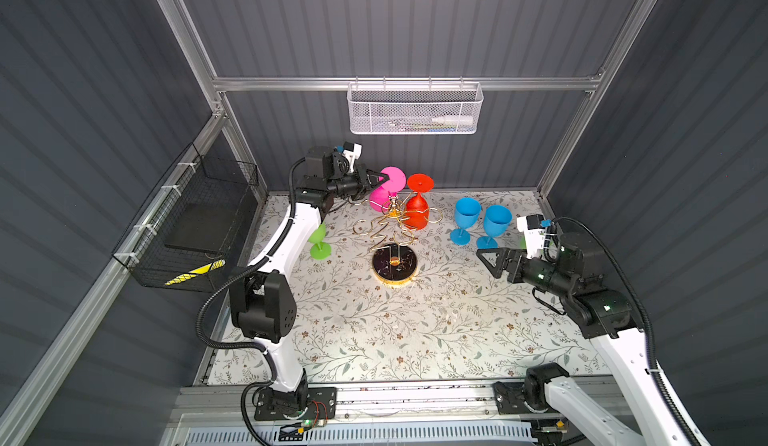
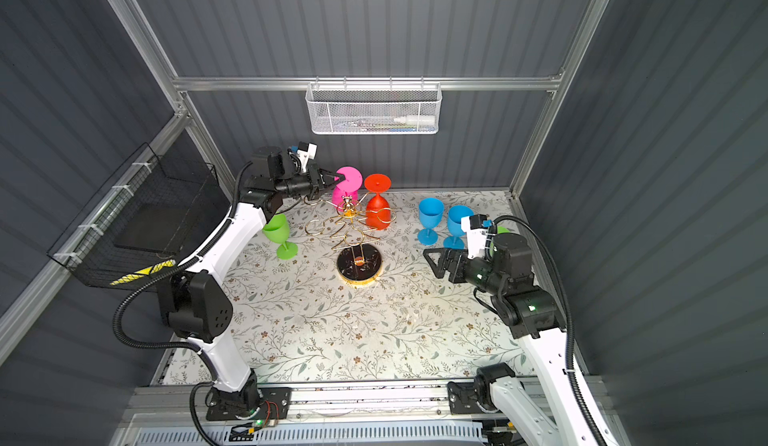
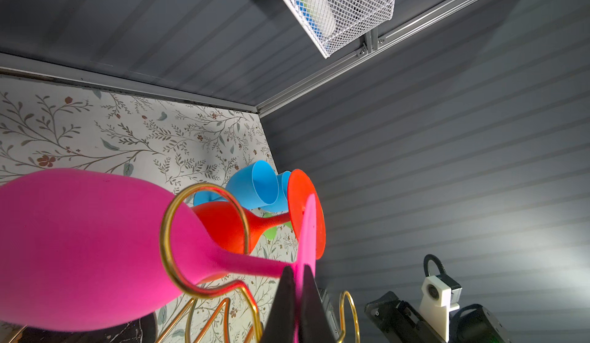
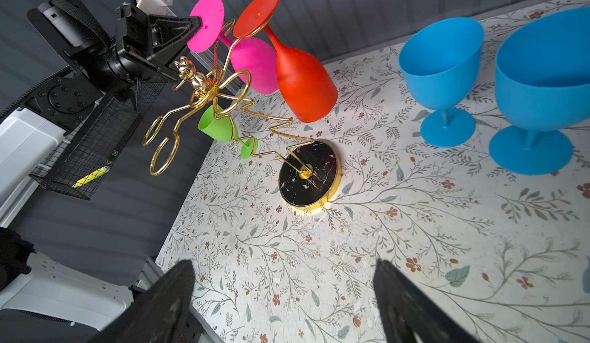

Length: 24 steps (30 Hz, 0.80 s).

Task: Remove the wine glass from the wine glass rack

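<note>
The gold wine glass rack (image 1: 392,232) stands mid-table on its round black base (image 4: 308,175). A pink wine glass (image 3: 79,245) hangs upside down from it, its stem inside a gold ring arm (image 3: 166,239). My left gripper (image 3: 297,280) is shut on the edge of the pink glass's foot disc (image 2: 351,178), high at the back of the rack. A red wine glass (image 1: 417,211) hangs beside the pink one. My right gripper (image 4: 284,268) hovers open and empty over the table, right of the rack, seen in a top view too (image 1: 486,261).
Two blue goblets (image 1: 467,215) (image 1: 496,219) stand upright right of the rack, close to the right arm. A green goblet (image 1: 319,240) stands on the left beside the left arm. A white mesh basket (image 1: 413,109) hangs on the back wall, a black wire basket (image 1: 195,224) on the left wall.
</note>
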Available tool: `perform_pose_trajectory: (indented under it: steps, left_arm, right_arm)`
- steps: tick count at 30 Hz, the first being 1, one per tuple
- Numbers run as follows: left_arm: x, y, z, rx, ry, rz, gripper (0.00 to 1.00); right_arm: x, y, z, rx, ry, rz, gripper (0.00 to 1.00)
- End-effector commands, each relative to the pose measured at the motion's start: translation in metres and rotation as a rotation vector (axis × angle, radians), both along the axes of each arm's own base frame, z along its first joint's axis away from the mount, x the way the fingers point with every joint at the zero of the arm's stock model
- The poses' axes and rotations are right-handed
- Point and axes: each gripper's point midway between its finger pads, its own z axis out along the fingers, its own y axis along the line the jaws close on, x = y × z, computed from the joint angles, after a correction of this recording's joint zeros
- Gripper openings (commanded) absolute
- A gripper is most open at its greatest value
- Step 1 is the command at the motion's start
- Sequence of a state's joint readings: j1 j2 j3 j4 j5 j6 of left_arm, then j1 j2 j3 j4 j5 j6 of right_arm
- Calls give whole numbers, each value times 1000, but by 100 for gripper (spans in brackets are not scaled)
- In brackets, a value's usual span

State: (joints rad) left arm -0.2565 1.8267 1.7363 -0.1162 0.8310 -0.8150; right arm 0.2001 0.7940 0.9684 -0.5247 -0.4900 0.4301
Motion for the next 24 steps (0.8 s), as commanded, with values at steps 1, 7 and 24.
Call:
perform_pose_trajectory:
  steps: [1, 7, 24]
  left_arm:
    - [2, -6, 9, 3, -41, -16, 0]
    - [1, -11, 7, 7, -38, -29, 0]
    - [1, -19, 14, -7, -47, -48, 0]
  right_arm:
    - [-4, 2, -1, 5, -5, 15, 90]
    - [-4, 2, -1, 5, -5, 15, 91]
    - [-3, 3, 1, 13, -5, 16, 93]
